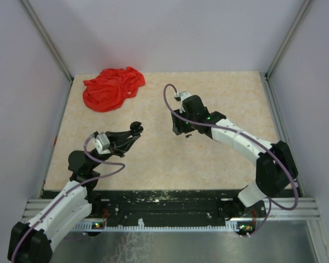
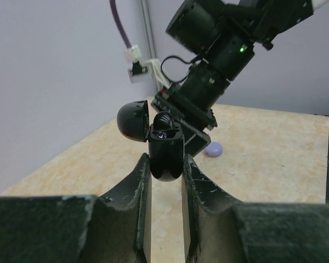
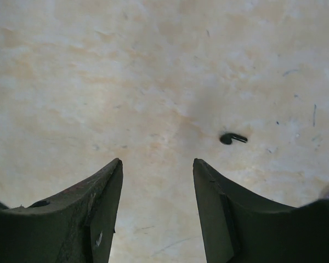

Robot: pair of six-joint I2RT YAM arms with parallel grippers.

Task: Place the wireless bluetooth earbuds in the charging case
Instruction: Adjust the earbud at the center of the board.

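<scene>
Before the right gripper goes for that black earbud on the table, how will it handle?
The earbud looks tiny beside the right gripper's open fingers, so it is probably very light and easy to flick away. Its rounded head and thin stem suggest it may pivot or skid on the smooth table if nudged off-centre.

the black charging case (image 2: 165, 145) stands upright, pinched low between the fingers of the left gripper (image 2: 165, 164), its domed lid (image 2: 132, 120) swung open to the left and something glossy seated in its mouth. a tiny black earbud (image 3: 232, 138) with a short stem lies flat on the table (image 3: 98, 82).
</scene>
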